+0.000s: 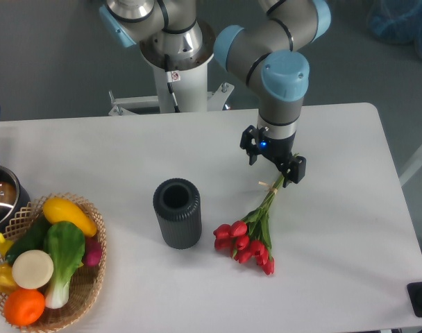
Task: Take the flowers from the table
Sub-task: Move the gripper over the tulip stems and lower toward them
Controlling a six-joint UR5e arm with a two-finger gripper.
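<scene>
1. The flowers (250, 234) lie flat on the white desk (350, 229), stem tips just under the gripper (273, 159), red buds well below and to its left.
2. The gripper hangs over the stem ends with its fingers apart and nothing between them.
3. The bunch looks light, soft and easily crushed; the thin stems will likely bend and droop.
4. Best hold, I judge: the tied stems just below the gripper, never the buds.
5. Stems may slip, so close gently but fully.
</scene>
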